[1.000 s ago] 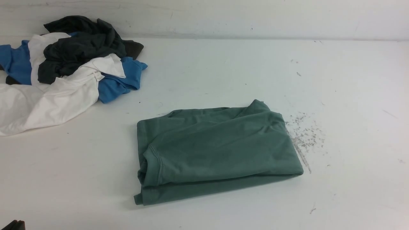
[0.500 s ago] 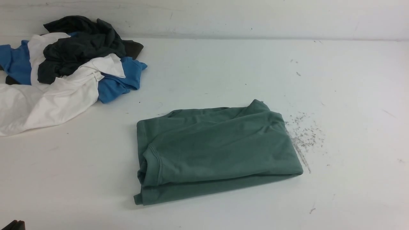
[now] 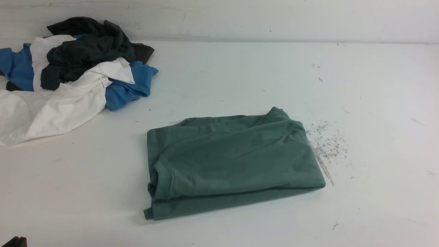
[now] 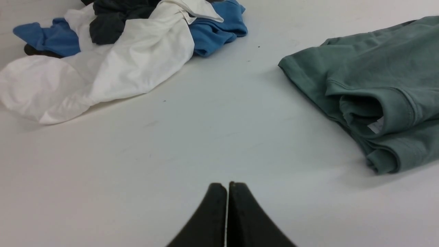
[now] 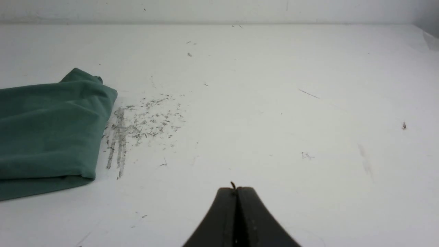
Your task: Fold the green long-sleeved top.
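The muted sage-green cotton long-sleeved top lies mid-table as a compact folded rectangle, so the folding looks finished; at most a final tidy or retreat remains. The left pincer and right pincer are pressed together, empty, over bare white table.

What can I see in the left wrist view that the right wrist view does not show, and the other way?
Only the left wrist view shows the pile of blue, white and dark clothes, the green top's neck opening with a white label, and the shut left fingers. Only the right wrist view shows the grey scuff marks beside the top and the shut right fingers. Both show the folded green top on the white table.
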